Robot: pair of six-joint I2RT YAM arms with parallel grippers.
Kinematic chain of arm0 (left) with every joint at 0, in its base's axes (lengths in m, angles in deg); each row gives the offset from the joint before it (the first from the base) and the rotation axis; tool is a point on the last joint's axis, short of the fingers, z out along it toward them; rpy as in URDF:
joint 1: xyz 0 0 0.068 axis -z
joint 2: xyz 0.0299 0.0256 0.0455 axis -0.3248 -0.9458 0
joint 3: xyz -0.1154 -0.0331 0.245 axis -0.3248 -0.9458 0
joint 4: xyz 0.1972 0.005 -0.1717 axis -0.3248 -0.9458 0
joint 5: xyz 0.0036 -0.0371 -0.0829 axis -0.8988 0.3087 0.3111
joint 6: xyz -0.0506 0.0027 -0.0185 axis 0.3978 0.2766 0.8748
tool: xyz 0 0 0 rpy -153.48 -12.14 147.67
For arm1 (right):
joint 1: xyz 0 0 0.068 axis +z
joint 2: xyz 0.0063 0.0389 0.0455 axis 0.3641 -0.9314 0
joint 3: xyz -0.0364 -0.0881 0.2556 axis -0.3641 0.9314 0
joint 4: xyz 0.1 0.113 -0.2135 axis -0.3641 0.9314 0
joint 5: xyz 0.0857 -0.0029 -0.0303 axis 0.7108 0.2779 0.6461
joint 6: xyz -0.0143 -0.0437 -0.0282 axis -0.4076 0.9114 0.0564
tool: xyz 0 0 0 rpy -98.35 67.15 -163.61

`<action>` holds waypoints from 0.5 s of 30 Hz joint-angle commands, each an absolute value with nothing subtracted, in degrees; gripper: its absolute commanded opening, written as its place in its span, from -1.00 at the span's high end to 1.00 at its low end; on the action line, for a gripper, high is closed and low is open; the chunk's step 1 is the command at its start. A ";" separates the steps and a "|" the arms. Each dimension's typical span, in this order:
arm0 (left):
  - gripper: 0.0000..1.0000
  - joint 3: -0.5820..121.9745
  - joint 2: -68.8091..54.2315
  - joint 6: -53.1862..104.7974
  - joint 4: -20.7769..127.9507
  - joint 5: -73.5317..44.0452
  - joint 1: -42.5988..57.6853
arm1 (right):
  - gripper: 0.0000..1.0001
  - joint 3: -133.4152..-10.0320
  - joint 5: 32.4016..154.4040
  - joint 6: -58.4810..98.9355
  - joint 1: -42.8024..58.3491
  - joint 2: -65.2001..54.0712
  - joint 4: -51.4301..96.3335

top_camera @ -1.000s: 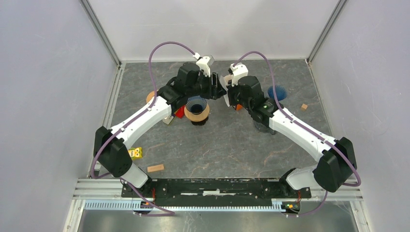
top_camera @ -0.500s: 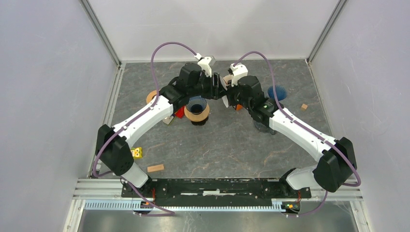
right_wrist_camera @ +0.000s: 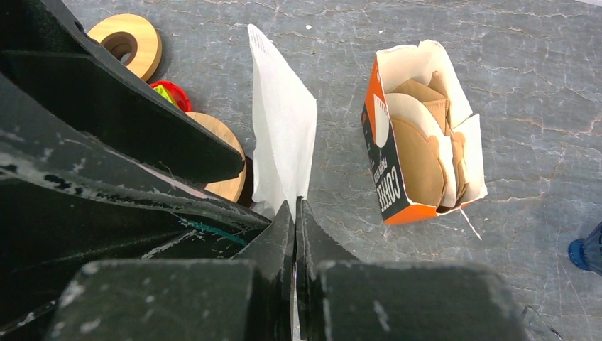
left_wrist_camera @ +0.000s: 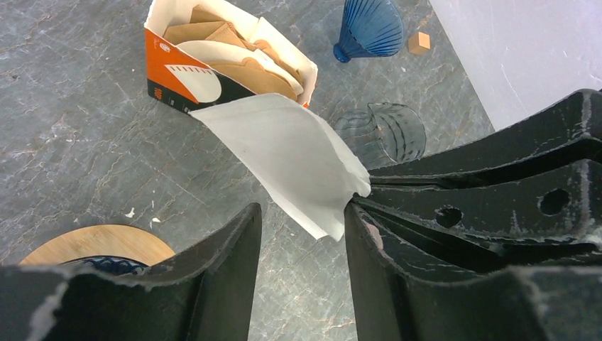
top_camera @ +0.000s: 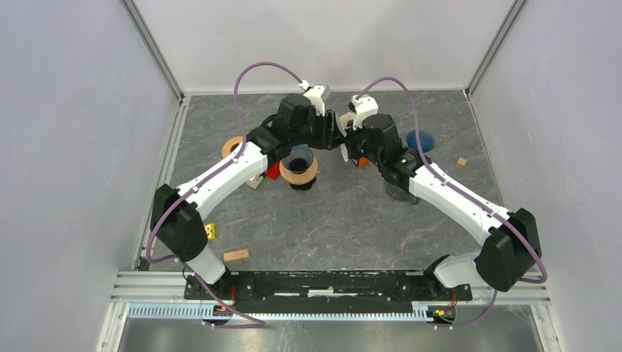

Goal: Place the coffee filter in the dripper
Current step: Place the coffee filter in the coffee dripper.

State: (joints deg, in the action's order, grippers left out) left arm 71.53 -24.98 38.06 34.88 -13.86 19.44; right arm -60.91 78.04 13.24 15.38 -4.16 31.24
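My right gripper (right_wrist_camera: 294,202) is shut on the lower edge of a white paper coffee filter (right_wrist_camera: 284,135) and holds it upright above the table. My left gripper (left_wrist_camera: 302,213) is open right beside it. The filter's lower corner (left_wrist_camera: 291,156) hangs between the left fingers, close to the right-hand finger (left_wrist_camera: 397,277). The blue ribbed dripper (top_camera: 298,159) sits in a round wooden stand (top_camera: 297,176), just below and left of both grippers (top_camera: 337,139). In the left wrist view only the stand's rim (left_wrist_camera: 99,245) shows at the bottom left.
An open orange filter box (right_wrist_camera: 419,156) with brown filters stands by the right gripper. A second blue dripper (left_wrist_camera: 369,28) lies on its side at the back right. A clear glass dripper (left_wrist_camera: 383,131), a wooden ring (right_wrist_camera: 128,42) and small blocks (top_camera: 236,254) lie around.
My left gripper has moved only slightly toward the right gripper, and its open fingers now flank the filter's corner. The right gripper has stayed nearly still, holding the filter.
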 commanded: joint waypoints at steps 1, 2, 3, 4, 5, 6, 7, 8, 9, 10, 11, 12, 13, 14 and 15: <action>-0.04 74.34 -25.60 35.03 36.17 -16.30 19.36 | 1.00 -61.05 79.06 12.32 15.64 -2.80 28.80; -0.01 74.31 -25.61 34.80 36.15 -16.32 19.36 | 1.00 -61.01 79.07 12.29 15.65 -2.72 28.72; 0.02 74.37 -25.74 34.73 36.17 -16.27 19.41 | 1.00 -60.89 79.07 12.23 15.65 -2.64 28.71; 0.07 74.33 -25.83 34.67 36.10 -16.24 19.37 | 1.00 -60.79 79.23 12.21 15.65 -2.59 28.56; 0.12 74.28 -25.90 34.67 36.15 -16.19 19.36 | 1.00 -60.78 79.33 12.23 15.64 -2.60 28.54; 0.15 74.24 -26.00 34.70 36.12 -16.02 19.36 | 1.00 -60.70 79.33 12.20 15.65 -2.47 28.46; 0.18 74.18 -26.09 34.70 36.23 -15.90 19.36 | 1.00 -60.61 79.42 12.25 15.64 -2.36 28.36; 0.20 74.07 -26.12 34.70 36.32 -15.67 19.41 | 1.00 -60.46 79.52 12.19 15.58 -2.28 28.29; 0.25 74.08 -26.25 34.71 36.45 -15.43 19.36 | 1.00 -60.41 79.58 12.24 15.65 -2.21 28.21; 0.28 74.10 -26.21 34.86 36.45 -15.12 19.39 | 1.00 -60.29 79.59 12.22 15.60 -2.12 28.19; 0.31 74.07 -26.30 34.88 36.62 -14.78 19.36 | 1.00 -60.25 79.58 12.31 15.65 -2.11 28.11; 0.33 74.00 -26.34 34.92 36.71 -14.43 19.36 | 1.00 -60.21 79.59 12.31 15.64 -2.15 28.11; 0.37 73.97 -26.29 34.90 36.80 -14.17 19.36 | 1.00 -60.21 79.57 12.40 15.65 -2.01 28.01; 0.39 74.10 -26.28 34.96 36.81 -14.13 19.36 | 1.00 -60.14 79.40 12.39 15.65 -2.05 28.01; 0.42 74.19 -26.27 34.90 36.81 -14.00 19.36 | 1.00 -60.09 79.20 12.47 15.65 -2.01 28.01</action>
